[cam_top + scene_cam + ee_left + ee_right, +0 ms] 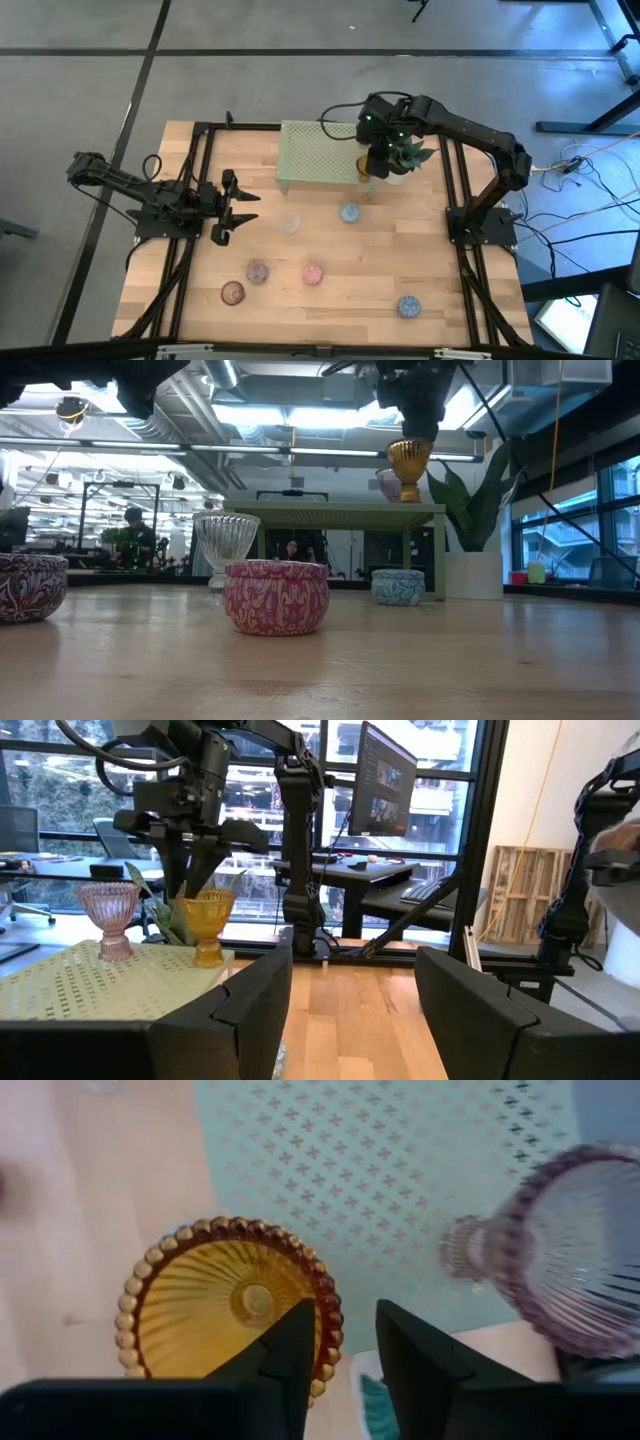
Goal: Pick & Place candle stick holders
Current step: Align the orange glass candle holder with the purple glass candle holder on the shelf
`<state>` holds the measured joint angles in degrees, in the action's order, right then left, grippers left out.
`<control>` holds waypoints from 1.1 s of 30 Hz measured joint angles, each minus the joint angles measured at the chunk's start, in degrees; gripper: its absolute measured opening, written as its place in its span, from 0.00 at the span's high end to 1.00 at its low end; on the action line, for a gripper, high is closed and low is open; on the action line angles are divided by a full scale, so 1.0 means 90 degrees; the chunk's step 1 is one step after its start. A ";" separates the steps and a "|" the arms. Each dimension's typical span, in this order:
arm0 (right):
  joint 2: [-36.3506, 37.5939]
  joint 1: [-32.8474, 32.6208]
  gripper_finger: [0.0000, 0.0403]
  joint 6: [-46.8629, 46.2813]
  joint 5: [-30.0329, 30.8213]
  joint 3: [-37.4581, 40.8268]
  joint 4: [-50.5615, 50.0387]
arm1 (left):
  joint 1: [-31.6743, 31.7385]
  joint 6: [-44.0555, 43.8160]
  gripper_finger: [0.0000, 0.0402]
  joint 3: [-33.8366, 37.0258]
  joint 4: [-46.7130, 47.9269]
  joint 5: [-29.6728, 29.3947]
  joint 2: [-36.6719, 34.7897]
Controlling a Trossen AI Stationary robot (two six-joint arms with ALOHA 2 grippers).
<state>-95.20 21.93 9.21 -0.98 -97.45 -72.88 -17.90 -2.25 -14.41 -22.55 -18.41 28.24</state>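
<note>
Pink patterned holder [276, 596] sits closest to the low cam, on the desk [350, 290], w/ a clear ribbed glass holder [226, 542] just behind it and a brownish-mauve patterned one [30, 587] off to the side. Pale blue holder [398, 586] is farther back, near the pale green perforated stand [318, 152]. Overhead also shows another mauve holder [233, 292] near the desk's front left and a blue one [408, 306] front right, well apart from the rest.

Amber holder [409, 469] stands upright on the stand's right end, pink glass holder [109, 917] just beside it, also on the stand. Potted plant [470, 520] sits next to the stand on that side.

Right gripper [345, 1345] is directly above the amber holder; fingers are slightly apart over its beaded rim, can't tell if they touch it, not clamped on it.

Left gripper [226, 207] hovers over the desk's left side, fingers apart, nothing between them, pointing level across the desk, past the stand's front side.
</note>
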 joint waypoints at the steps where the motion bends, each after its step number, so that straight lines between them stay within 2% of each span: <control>1: 0.0000 0.0000 0.71 0.0002 0.0079 0.0000 0.0000 | -0.0001 -0.0002 0.48 0.0000 0.0000 -0.0001 -0.0001; 33: 0.0007 0.0000 0.70 -0.0163 0.0158 0.0000 -0.0024 | -0.0001 -0.0002 0.48 0.0000 0.0000 -0.0001 -0.0001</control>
<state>-95.13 21.93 7.75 0.44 -97.45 -73.10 -17.91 -2.26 -14.41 -22.55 -18.41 28.23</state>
